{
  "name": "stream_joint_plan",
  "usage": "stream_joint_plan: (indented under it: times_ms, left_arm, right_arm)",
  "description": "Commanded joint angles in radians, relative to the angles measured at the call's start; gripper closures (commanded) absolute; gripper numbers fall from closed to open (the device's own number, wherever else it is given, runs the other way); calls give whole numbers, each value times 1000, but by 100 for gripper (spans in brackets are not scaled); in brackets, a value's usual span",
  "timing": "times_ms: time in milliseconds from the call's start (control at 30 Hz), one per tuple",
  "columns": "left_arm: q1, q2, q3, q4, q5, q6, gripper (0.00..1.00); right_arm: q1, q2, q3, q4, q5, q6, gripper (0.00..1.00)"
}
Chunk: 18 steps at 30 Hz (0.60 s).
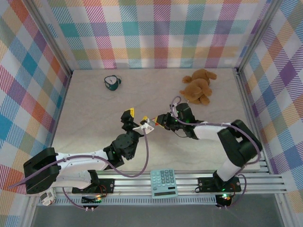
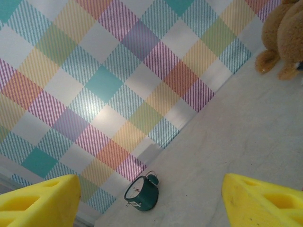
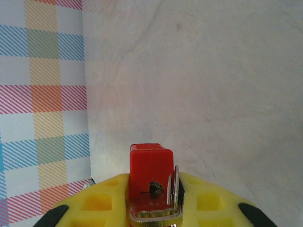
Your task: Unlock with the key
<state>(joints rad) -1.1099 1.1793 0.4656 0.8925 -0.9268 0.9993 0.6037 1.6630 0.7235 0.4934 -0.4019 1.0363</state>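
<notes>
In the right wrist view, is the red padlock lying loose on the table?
No, the right gripper has the red padlock clamped between its yellow fingers.

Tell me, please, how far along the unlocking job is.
Done: the red padlock is gripped in the right jaws. In hand: the left jaws stand open and empty close beside it. Left: I cannot make out the key at the keyhole, so inserting it, turning it and opening the lock seem to remain.
</notes>
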Motion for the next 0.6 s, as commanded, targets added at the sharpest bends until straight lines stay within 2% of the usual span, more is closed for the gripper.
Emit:
stream_joint_plan:
  times_ms: [0,100,567]
  left_arm:
    - [8,-4,-16,33,-27,-44,22]
    - [13,-2,-17,21,-20,-54,22]
    - [31,33,-15,17,4,-79,22]
  right_arm:
    - [29,72,63,129,-2,43,80]
    - [29,147,100,186,-14,87,80]
    - [12,298,217,151,11,91,79]
